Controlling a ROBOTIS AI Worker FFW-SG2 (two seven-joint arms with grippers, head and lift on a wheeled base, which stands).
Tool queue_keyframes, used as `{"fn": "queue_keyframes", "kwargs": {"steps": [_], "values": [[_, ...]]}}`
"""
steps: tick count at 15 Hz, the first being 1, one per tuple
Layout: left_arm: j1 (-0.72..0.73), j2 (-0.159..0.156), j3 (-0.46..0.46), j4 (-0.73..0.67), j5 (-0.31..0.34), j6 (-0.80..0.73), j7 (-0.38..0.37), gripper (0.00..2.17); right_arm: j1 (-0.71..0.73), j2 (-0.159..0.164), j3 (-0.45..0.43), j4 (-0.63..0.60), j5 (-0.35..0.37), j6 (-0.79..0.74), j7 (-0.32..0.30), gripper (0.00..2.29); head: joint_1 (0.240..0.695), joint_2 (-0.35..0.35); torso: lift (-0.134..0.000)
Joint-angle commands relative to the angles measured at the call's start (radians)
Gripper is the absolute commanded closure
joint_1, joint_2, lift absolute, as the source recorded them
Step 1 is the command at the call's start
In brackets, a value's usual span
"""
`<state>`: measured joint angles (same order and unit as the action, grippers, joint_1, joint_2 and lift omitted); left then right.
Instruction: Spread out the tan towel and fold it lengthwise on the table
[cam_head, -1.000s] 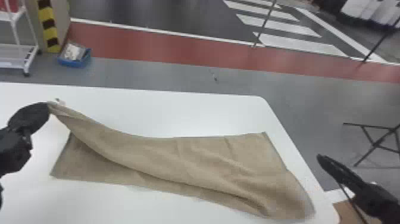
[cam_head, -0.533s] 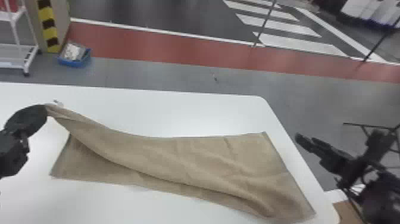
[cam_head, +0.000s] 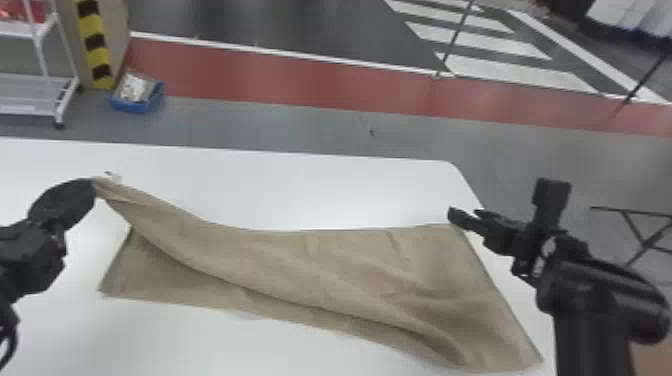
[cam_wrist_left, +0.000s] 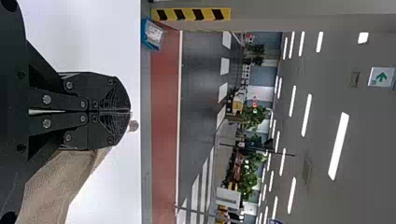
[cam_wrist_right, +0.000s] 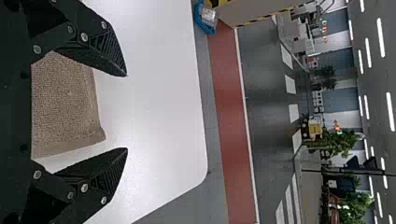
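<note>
My left gripper (cam_head: 94, 186) holds up the far left corner of the tan towel (cam_head: 350, 270), which lies lengthwise across the table with its left part folded over in a diagonal. In the left wrist view the gripper (cam_wrist_left: 130, 112) is shut on the towel (cam_wrist_left: 58, 179), which hangs from its fingertips. By the towel's far right corner is my right gripper (cam_head: 462, 215). The right wrist view has this gripper (cam_wrist_right: 127, 112) open, with the towel corner (cam_wrist_right: 70, 105) lying beyond and between its spread fingers.
The white table (cam_head: 280, 187) has its rounded far right corner close to the right gripper. On the floor past it stand a blue bin (cam_head: 137, 95) and a white shelf rack (cam_head: 45, 75) at the left. Thin dark legs (cam_head: 645, 235) of a stand show on the right.
The right arm has come in from the right, over the table's right edge to the towel's far right corner. The left gripper has barely moved and keeps its hold.
</note>
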<state>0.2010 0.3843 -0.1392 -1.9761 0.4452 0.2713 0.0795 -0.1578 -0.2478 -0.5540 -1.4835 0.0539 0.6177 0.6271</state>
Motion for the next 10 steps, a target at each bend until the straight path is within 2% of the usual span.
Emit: {"fn": "queue_keyframes", "kwargs": {"steps": [1, 5, 10], "values": [[0.001, 0.002, 0.006, 0.005, 0.000, -0.002, -0.003, 1.54, -0.032, -0.004, 0.031, 0.100, 0.032, -0.075, -0.012, 0.38, 0.695, -0.305, -0.124], [-0.003, 0.004, 0.009, 0.022, 0.001, -0.017, -0.006, 1.54, -0.042, -0.016, 0.045, 0.169, 0.046, -0.128, -0.033, 0.38, 0.695, -0.292, -0.124], [-0.011, 0.004, 0.004, 0.028, 0.004, -0.020, -0.006, 1.54, -0.046, -0.051, 0.060, 0.218, 0.049, -0.128, -0.037, 0.38, 0.695, -0.298, -0.124]]}}
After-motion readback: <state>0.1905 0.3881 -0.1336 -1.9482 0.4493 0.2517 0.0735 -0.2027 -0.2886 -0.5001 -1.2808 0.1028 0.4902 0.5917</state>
